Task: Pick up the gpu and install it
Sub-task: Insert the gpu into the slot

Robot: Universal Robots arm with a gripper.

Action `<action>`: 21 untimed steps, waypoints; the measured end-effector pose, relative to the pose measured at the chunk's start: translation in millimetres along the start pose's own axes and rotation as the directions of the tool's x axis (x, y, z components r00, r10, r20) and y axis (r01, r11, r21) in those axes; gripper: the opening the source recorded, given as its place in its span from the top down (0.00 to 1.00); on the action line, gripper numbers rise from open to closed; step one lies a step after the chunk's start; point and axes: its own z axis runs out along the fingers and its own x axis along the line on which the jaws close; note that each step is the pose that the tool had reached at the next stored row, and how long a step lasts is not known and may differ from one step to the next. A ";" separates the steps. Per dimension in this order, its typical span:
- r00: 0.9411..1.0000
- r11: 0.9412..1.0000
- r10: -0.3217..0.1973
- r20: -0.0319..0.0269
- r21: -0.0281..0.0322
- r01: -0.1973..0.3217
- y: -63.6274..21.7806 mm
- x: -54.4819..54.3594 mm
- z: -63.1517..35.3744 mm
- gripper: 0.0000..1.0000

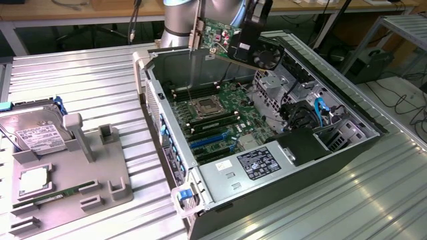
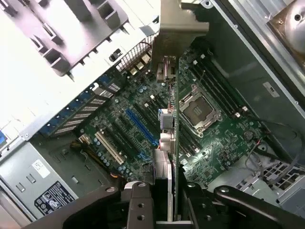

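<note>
The pick-up is done: the end effector (image 1: 248, 36) is clenched on the gpu (image 1: 219, 31) and carries it in the air. The card is well clear of the grey tray (image 1: 100, 172) at the worktop's (image 1: 80, 80) near corner, where the hard drive (image 1: 40, 132) sits. The installing is left to do. The gpu hangs above the far end of the open computer case (image 1: 167, 150), near the worktop's far edge, tilted, with its metal bracket (image 1: 195, 35) towards the case's outer wall and its fan (image 1: 268, 55) on the other side. It touches nothing in the case.

In the wrist view the gpu (image 2: 164, 138) runs edge-on straight out from the end effector (image 2: 170, 193), one finger on each face. The motherboard (image 2: 224, 129) lies well below it. The long blue slot (image 2: 140, 126) is bare and lies off to one side of the card's edge, so I judge the card neither lined up nor seated.
</note>
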 end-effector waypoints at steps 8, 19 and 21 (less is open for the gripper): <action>0.992 0.992 -0.124 -0.005 -0.001 0.124 -0.1 0.1 0.3 0.72; 0.967 0.967 -0.254 -0.011 -0.002 0.253 -0.4 0.5 0.8 0.72; 0.959 0.959 -0.283 -0.012 -0.003 0.283 -0.5 0.6 0.9 0.72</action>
